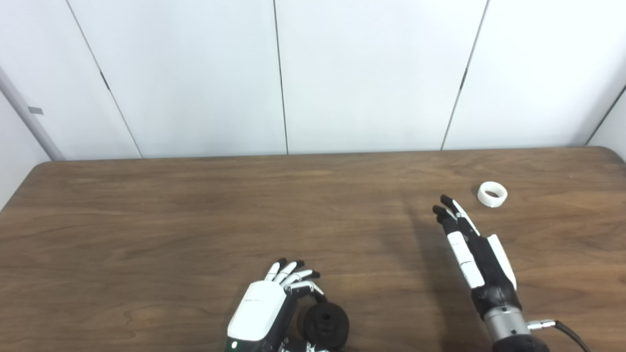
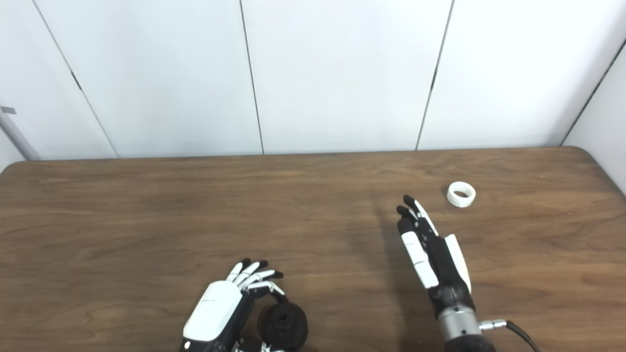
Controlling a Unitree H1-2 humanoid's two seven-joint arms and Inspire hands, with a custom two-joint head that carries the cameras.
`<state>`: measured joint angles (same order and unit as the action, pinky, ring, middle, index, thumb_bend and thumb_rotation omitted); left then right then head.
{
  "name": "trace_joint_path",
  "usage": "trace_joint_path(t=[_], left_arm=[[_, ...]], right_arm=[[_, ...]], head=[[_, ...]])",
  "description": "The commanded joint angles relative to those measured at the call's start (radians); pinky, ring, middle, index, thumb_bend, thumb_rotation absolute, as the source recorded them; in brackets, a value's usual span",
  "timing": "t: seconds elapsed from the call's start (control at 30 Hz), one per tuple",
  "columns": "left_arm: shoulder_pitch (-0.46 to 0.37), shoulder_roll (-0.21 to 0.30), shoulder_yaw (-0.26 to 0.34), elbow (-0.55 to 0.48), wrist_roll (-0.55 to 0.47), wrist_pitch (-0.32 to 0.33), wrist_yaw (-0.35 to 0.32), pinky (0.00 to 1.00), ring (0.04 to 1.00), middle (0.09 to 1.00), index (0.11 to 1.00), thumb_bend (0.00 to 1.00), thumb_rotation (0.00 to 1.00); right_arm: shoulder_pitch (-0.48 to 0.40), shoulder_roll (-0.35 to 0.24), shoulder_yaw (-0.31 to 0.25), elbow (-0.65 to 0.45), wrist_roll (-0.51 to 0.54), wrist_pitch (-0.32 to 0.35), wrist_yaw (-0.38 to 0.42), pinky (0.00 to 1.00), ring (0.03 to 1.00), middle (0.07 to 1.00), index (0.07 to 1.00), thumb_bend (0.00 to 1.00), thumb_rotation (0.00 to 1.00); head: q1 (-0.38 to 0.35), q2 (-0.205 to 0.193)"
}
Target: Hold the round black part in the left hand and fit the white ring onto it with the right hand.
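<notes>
Nearest: round black part (image 1: 325, 325) at table's (image 1: 195, 220) front edge, center hole facing up, cupped by L hand (image 1: 266, 308); fingers curl over its left side, but can't tell if they actually grip it. R hand (image 1: 472, 254) raised edge-on, fingers straight & together, holding nothing. White ring (image 1: 492, 194) lies on wood just beyond R fingertips, apart from them.

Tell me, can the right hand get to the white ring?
Probably yes. The right hand is open with its fingers stretched toward the ring, which lies alone on the table just past the fingertips. Nothing stands between them.
</notes>
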<state>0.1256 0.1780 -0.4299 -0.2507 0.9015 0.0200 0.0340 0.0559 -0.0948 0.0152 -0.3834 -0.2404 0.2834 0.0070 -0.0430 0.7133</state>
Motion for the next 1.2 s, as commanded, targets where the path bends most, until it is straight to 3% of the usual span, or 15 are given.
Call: trace_joint_path(t=[0.0,0.07,0.13,0.3,0.5,0.6,0.67,0.83,1.17], left_arm=[[0.008,0.011,0.006,0.008,0.025,-0.007,0.003,1.0,0.922,0.82,0.485,0.52,0.05],[0.008,0.012,0.006,0.008,0.03,-0.007,0.003,1.0,0.925,0.821,0.485,0.52,0.05],[0.008,0.014,0.006,0.01,0.036,-0.012,0.009,1.0,0.922,0.816,0.485,0.52,0.05],[-0.002,0.025,0.01,0.004,0.04,-0.018,0.0,1.0,0.916,0.811,0.485,0.52,0.05],[-0.009,0.046,0.019,-0.008,0.055,-0.025,-0.018,1.0,0.92,0.813,0.485,0.52,0.05],[-0.01,0.059,0.029,-0.014,0.062,-0.03,-0.03,1.0,0.92,0.814,0.485,0.52,0.05],[-0.011,0.067,0.036,-0.017,0.058,-0.036,-0.035,1.0,0.918,0.812,0.485,0.52,0.05],[-0.008,0.085,0.052,-0.018,0.036,-0.058,-0.04,1.0,0.91,0.805,0.484,0.52,0.05],[-0.001,0.108,0.08,-0.021,0.022,-0.084,-0.053,1.0,0.911,0.8,0.484,0.52,0.05]], right_arm=[[-0.03,-0.02,0.001,-0.048,-0.032,0.012,0.003,0.87,0.891,0.883,0.88,0.55,0.84],[-0.036,-0.029,-0.001,-0.06,-0.04,0.033,0.011,0.86,0.891,0.885,0.868,0.55,0.76],[-0.046,-0.038,-0.007,-0.073,-0.041,0.058,0.017,0.83,0.877,0.88,0.845,0.55,0.56],[-0.085,-0.085,-0.015,-0.075,-0.12,0.091,0.007,0.75,0.83,0.848,0.8,0.59,0.36],[-0.149,-0.171,0.007,-0.06,-0.305,0.162,0.022,0.98,0.96,0.884,0.76,0.69,0.33],[-0.183,-0.224,0.004,-0.015,-0.358,0.135,0.017,0.99,0.977,0.9,0.752,0.73,0.3],[-0.204,-0.253,0.005,0.011,-0.392,0.123,0.016,0.93,0.981,0.906,0.747,0.76,0.29],[-0.243,-0.3,0.009,0.061,-0.436,0.116,0.018,1.0,1.0,0.918,0.739,0.75,0.27],[-0.304,-0.376,0.028,0.146,-0.546,0.156,0.075,1.0,1.0,0.963,0.77,0.8,0.23]], head=[[-0.005,0.009],[-0.007,0.012],[-0.014,0.017],[-0.041,0.023],[-0.108,0.035],[-0.142,0.039],[-0.173,0.039],[-0.229,0.04],[-0.328,0.034]])
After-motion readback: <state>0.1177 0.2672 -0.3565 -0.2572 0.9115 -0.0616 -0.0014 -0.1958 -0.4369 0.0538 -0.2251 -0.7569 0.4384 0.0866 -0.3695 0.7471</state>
